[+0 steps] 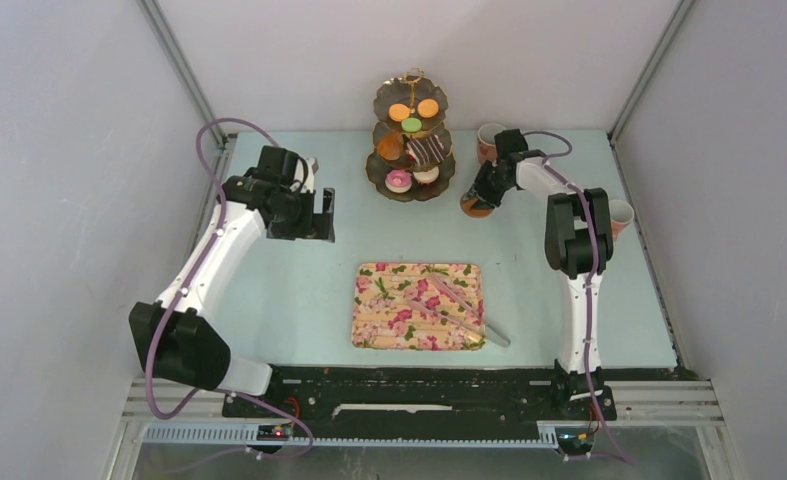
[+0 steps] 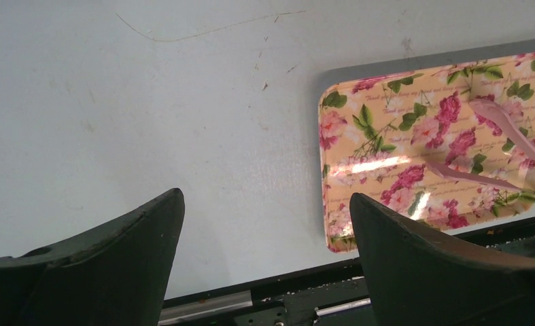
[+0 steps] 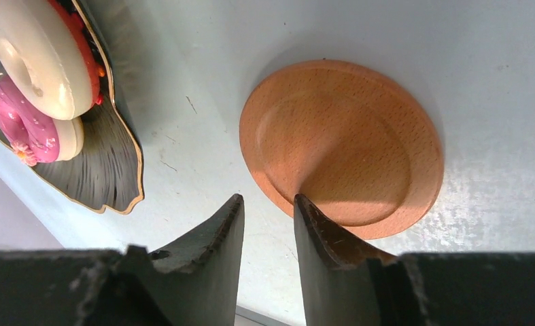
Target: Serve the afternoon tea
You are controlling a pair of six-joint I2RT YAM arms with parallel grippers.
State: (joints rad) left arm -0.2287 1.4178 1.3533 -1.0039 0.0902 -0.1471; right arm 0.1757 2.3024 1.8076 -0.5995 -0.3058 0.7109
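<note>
Narrowly parted right fingers (image 3: pixel 329 255) overlap a round, tan coaster (image 3: pixel 349 139) with sunken centre.

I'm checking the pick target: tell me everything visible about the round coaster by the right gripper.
The coaster is a round disc, pale orange-brown, looking like wood or cork, with a raised rim around a shallow sunken centre. It lies on the pale table, beside the tiered stand's bottom plate, apart from it. Its near edge sits between the fingers of the right gripper; whether they pinch it is unclear.
</note>
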